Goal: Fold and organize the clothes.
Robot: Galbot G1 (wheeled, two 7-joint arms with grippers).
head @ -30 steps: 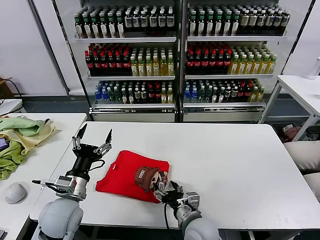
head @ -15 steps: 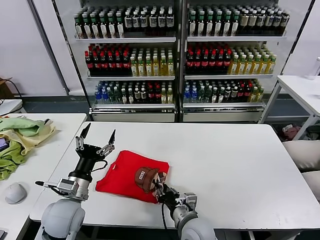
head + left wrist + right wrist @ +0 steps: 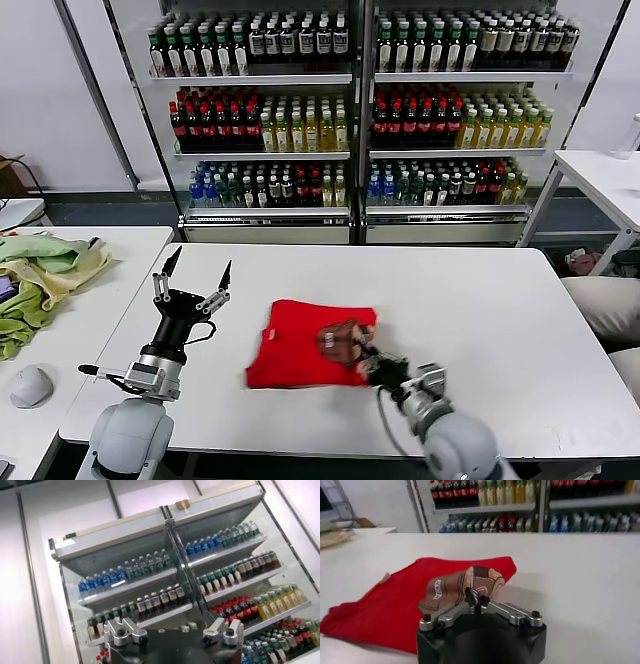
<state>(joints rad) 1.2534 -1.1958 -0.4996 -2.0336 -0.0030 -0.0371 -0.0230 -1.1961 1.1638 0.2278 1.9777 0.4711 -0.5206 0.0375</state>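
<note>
The red T-shirt [image 3: 305,345] lies folded into a compact block on the white counter [image 3: 480,300], near the robot-side edge and well short of the drinks cooler [image 3: 355,120] beyond the far edge. Its cartoon print [image 3: 342,338] faces up at the end nearest the right arm.

Right end effector [image 3: 372,362]: fingers together, clamped on the shirt's edge on the print itself; the right wrist view confirms fabric pinched between the tips [image 3: 476,599].

Left end effector [image 3: 190,285]: fingers apart, pointing up, raised beside the shirt's other end, not touching it.

Handling judgement: light, limp fabric; it will sag and may unfold if lifted by one point. Hold is best taken at a folded edge or corner through all layers.

Orientation: long axis runs roughly parallel to the counter's near edge, printed end toward the right arm, plain end toward the left end effector
</note>
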